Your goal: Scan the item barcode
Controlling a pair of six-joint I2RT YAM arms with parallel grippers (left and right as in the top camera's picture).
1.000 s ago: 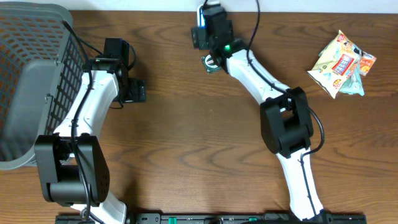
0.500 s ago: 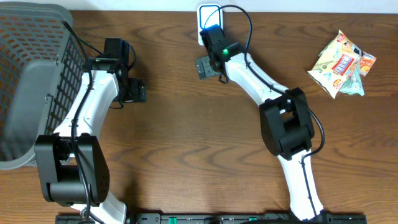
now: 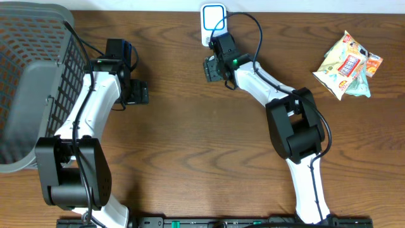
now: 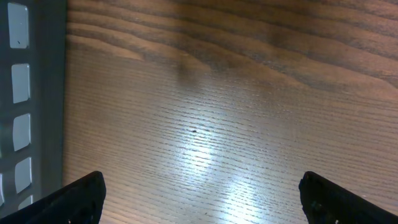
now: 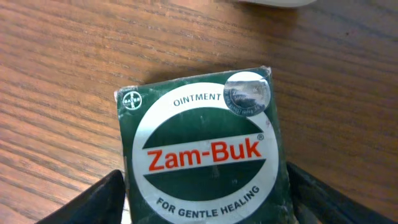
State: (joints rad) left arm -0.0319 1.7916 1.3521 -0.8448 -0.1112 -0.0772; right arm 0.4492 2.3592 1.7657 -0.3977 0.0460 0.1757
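Observation:
A dark green Zam-Buk ointment box (image 5: 205, 155) fills the right wrist view, label toward the camera, above the wooden table. My right gripper (image 5: 205, 175) holds it, one finger pressed to each side. From overhead the box (image 3: 211, 68) and right gripper (image 3: 216, 63) sit just below the white, blue-outlined scanner (image 3: 214, 18). No barcode shows on the visible face. My left gripper (image 4: 202, 190) stands open over bare wood, beside the basket.
A grey mesh basket (image 3: 38, 76) fills the far left, with its wall (image 4: 25, 93) close to the left gripper (image 3: 136, 93). Several snack packets (image 3: 347, 63) lie at the right back. The scanner's edge (image 5: 273, 2) shows just beyond the box.
My right gripper came down empty to the box on the table. Its jaws widened for a moment, then closed in on the box's sides. The left arm stayed still.

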